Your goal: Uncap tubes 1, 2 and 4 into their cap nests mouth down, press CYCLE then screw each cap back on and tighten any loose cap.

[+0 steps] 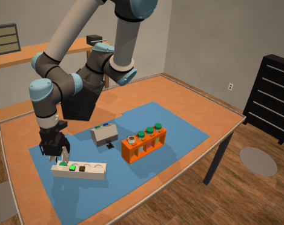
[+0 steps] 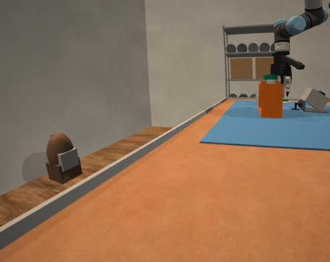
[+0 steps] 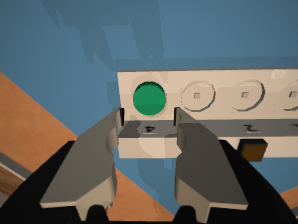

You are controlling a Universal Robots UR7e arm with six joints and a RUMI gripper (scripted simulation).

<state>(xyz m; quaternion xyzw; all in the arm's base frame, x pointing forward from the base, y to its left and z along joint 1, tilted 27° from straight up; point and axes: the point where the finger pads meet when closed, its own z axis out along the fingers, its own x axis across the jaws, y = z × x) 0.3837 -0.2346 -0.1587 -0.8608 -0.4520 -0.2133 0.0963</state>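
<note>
My gripper (image 1: 59,160) (image 3: 149,109) is open, its fingers partly spread just above the cap tray (image 1: 91,174) (image 3: 225,81) at nest 4. A green cap (image 1: 63,163) (image 3: 149,99) lies flat in nest 4, between the fingertips' lines in the wrist view and not gripped. The other nests are empty. The green lamp (image 1: 72,167) is lit; the amber lamp (image 1: 82,169) (image 3: 253,151) is dark. In the orange decapping station (image 1: 125,152) (image 2: 271,102), tube 4 (image 1: 131,139) is uncapped. Green caps sit on tube 3 (image 1: 141,134), tube 2 (image 1: 149,130) and tube 1 (image 1: 158,126).
The key housing (image 1: 105,135) (image 2: 313,100) stands between tray and station, toward the back, with a green key (image 1: 97,127) and a blue key (image 1: 105,124) on top. A small black stand (image 1: 109,146) is in front of it. All stand on the blue mat (image 1: 91,199) (image 2: 243,130).
</note>
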